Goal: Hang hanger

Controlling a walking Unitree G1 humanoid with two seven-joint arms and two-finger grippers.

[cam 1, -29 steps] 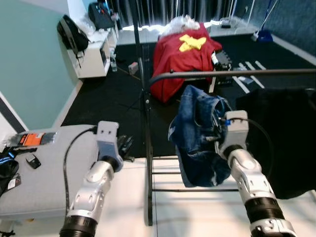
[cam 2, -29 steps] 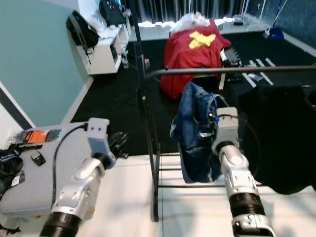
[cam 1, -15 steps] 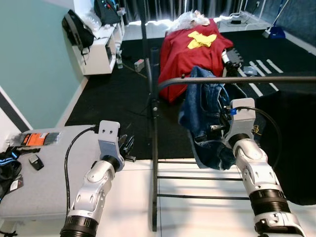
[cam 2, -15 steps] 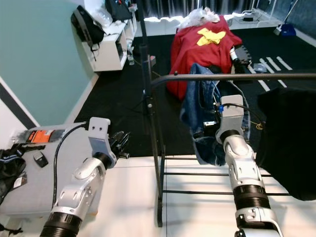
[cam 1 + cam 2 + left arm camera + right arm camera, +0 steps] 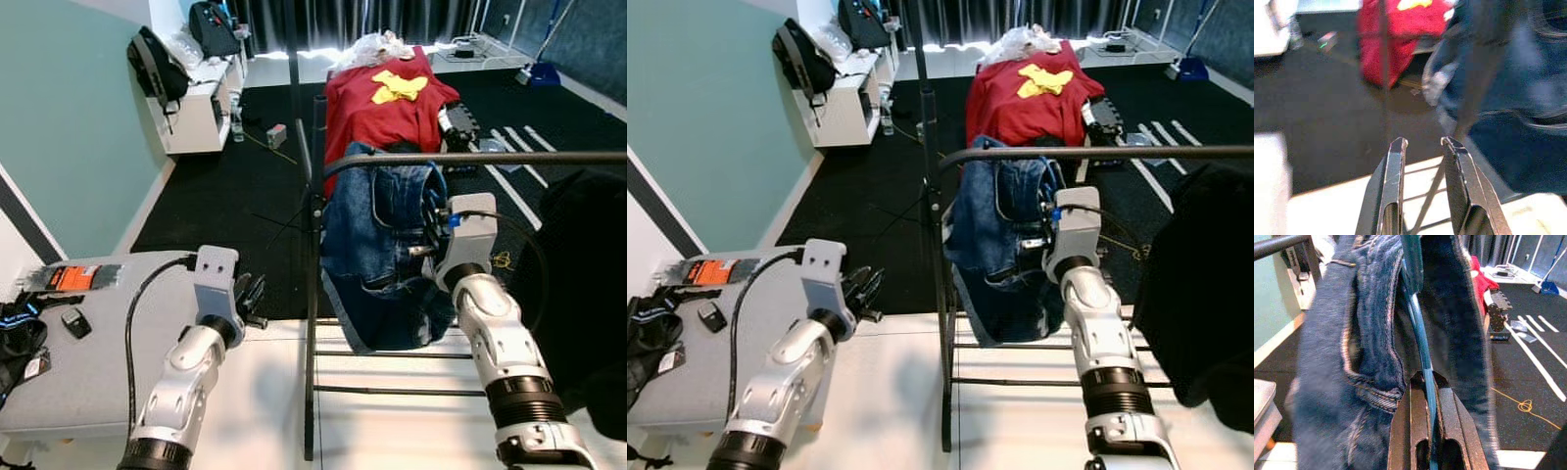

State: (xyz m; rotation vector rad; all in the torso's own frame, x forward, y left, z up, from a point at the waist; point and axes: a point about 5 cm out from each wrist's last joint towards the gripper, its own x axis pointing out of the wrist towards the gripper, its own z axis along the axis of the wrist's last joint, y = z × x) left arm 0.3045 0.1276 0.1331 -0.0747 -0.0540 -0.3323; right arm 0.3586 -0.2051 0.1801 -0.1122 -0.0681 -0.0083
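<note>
The right gripper [image 5: 1426,382] clamps its two long black fingers on the thin blue hanger [image 5: 1418,338], whose bar runs up between the pads into a pair of dark blue denim jeans [image 5: 377,255]. The jeans drape from the hanger just under the black horizontal rail of the metal clothes rack [image 5: 509,158], at the end nearest the rack's upright post [image 5: 312,294]. The hanger's hook is buried in the folds of denim, so whether it sits on the rail cannot be made out.

The left gripper [image 5: 1422,143] hovers low beside the post, its fingers parted by a narrow gap and holding nothing; in its wrist view the post and the jeans are blurred. It hangs above the edge of a grey padded bench [image 5: 88,362] that carries an orange-labelled packet [image 5: 67,277] and a small black device [image 5: 74,322].

A black garment [image 5: 588,294] hangs on the rail to the right of the jeans, cut off at the frame's edge. Beyond the rack, on the black floor, a red cloth with a yellow patch [image 5: 387,98] covers a bulky shape that cannot be identified. A black backpack [image 5: 157,69] hangs against the white shelf unit [image 5: 201,108] by the teal wall.
</note>
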